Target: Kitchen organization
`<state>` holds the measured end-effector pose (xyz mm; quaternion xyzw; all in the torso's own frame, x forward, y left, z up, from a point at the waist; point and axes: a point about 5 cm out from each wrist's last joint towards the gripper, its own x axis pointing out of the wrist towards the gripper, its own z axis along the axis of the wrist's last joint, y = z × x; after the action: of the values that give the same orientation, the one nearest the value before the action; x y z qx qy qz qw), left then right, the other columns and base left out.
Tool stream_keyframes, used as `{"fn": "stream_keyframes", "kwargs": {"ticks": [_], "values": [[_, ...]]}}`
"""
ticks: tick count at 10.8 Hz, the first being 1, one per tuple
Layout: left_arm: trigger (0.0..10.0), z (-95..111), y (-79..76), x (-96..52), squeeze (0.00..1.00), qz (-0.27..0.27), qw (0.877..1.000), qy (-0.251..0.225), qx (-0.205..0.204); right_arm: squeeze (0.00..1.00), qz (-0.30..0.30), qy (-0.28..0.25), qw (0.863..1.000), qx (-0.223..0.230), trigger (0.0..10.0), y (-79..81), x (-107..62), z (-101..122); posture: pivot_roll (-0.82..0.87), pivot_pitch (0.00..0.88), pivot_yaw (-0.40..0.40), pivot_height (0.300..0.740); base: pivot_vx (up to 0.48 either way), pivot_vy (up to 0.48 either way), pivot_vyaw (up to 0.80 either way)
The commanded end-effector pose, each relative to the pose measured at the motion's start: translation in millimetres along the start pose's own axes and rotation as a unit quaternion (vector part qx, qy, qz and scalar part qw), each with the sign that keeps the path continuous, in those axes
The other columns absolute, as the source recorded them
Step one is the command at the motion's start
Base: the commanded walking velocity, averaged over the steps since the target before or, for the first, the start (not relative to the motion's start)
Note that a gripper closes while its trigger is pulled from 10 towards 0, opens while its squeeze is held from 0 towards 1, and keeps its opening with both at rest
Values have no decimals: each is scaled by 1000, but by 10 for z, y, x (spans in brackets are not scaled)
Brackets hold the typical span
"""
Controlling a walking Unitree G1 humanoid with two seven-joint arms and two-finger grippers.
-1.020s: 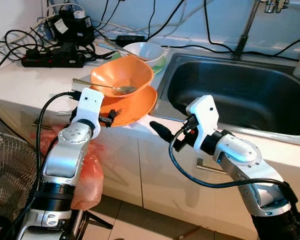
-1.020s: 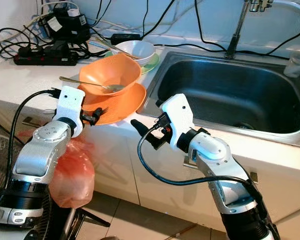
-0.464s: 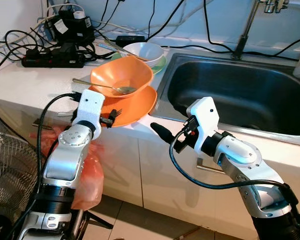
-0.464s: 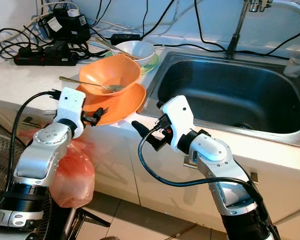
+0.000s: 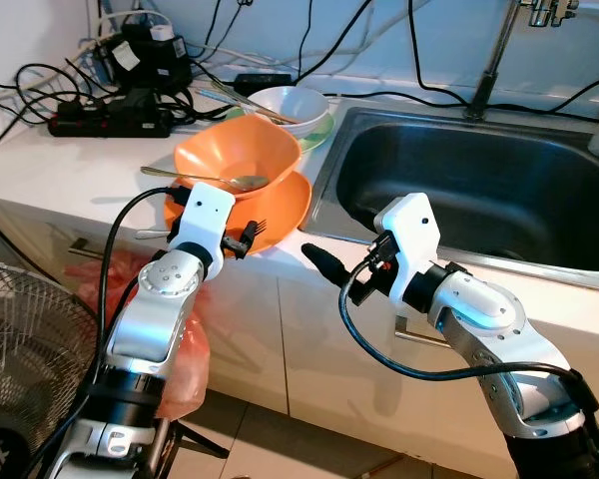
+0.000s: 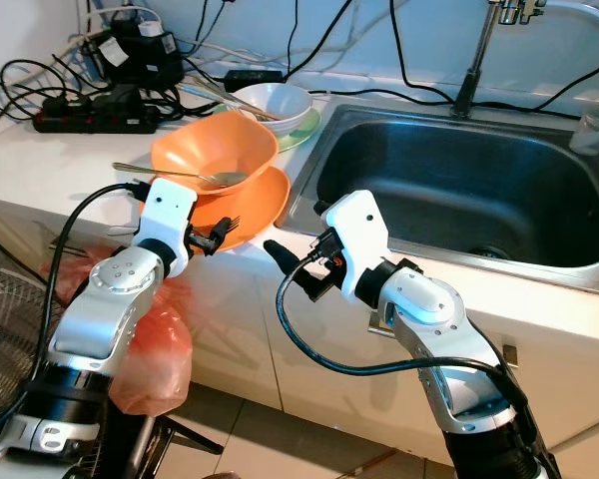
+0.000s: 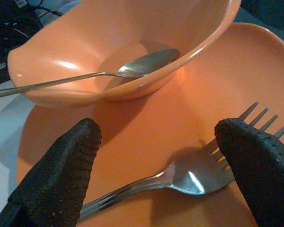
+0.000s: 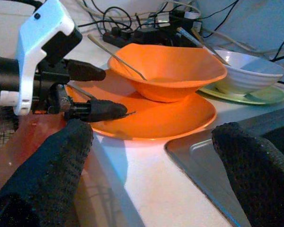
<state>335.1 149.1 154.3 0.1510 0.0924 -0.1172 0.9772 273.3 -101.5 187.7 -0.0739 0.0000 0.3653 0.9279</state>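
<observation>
An orange bowl (image 5: 238,160) with a spoon (image 5: 205,180) resting in it stands on an orange plate (image 5: 288,200) at the counter's front edge, left of the sink (image 5: 459,190). A fork (image 7: 189,172) lies on the plate's near side. My left gripper (image 5: 248,237) is low over that near rim, open, with its fingers (image 7: 61,165) on either side of the fork. My right gripper (image 5: 314,257) hovers open just off the counter edge, right of the plate and pointing at it. In the right wrist view the left gripper (image 8: 92,92) is at the plate's rim.
A white bowl (image 5: 290,102) sits on a green plate (image 5: 324,125) behind the orange stack. A power strip (image 5: 110,120) and tangled cables fill the back left counter. The faucet (image 5: 494,60) rises behind the sink. A fan (image 5: 20,339) and a red bag (image 5: 180,349) are below on the left.
My left gripper has moved right over the plate's near rim, so the fork now lies between its fingers. The right gripper has barely moved.
</observation>
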Motion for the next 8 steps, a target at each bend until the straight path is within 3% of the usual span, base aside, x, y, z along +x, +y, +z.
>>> {"fn": "stream_keyframes", "kwargs": {"ticks": [1, 4, 8], "values": [[10000, -143, -52, 25, 0, -19, 999, 36, 4, 0, -7, -6, 1000, -8, 10000, -2, -15, 40, -14, 0, 73, 740, 0, 0, 0], [10000, -170, 74, 45, 0, -5, 999, 34, 10, 0, -11, -7, 1000, -5, 10000, 5, -26, 36, -11, 0, 75, 740, 0, 0, 0], [10000, -209, 354, 112, 0, 29, 999, 29, 27, 0, -20, -9, 1000, -5, 10000, -13, -21, 38, -12, 0, 73, 740, 0, 0, 0]]}}
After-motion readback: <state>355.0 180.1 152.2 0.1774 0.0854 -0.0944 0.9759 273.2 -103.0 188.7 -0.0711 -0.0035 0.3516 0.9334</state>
